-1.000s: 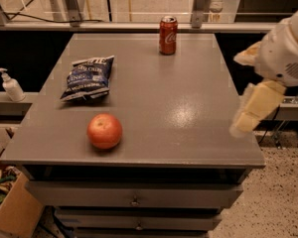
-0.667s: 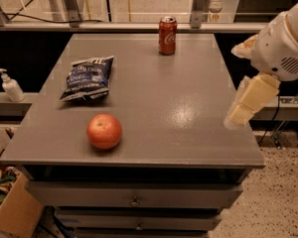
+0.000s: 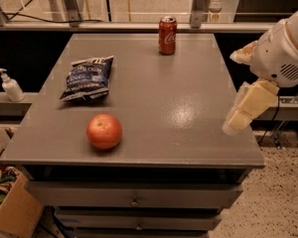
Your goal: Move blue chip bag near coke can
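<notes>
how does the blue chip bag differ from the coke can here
The blue chip bag lies flat and crinkled; the coke can stands upright. The bag is dark blue, the can red. The bag sits on the left, the can at the far edge. Both rest on the grey table, untouched; the gripper hangs by the table's right edge.

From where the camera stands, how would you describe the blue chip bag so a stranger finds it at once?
On the grey table, look at the left half, away from the pincer at the right edge. The blue chip bag lies flat there, behind the apple and nearer than the coke can. It alone is dark blue and crinkled, with white lettering.
</notes>
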`<state>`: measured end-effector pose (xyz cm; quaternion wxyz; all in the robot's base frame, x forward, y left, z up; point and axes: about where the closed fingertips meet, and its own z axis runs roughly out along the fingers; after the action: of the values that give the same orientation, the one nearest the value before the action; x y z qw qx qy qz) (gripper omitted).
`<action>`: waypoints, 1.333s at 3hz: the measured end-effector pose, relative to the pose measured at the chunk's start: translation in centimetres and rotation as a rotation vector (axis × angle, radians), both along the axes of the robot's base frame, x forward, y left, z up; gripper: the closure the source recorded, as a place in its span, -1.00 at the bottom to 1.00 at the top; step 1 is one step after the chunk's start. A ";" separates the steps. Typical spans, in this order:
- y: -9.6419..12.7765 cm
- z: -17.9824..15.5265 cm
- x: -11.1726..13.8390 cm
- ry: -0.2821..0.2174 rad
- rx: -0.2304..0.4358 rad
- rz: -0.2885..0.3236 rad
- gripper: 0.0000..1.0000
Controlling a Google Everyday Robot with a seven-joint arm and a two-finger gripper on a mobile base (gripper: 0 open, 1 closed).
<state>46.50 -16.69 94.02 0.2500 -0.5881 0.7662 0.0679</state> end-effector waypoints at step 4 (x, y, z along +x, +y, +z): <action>13.4 -3.9 8.9 -0.035 0.355 -0.031 -1.00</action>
<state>55.37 -3.30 90.17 0.3640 -0.5239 0.7468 0.1881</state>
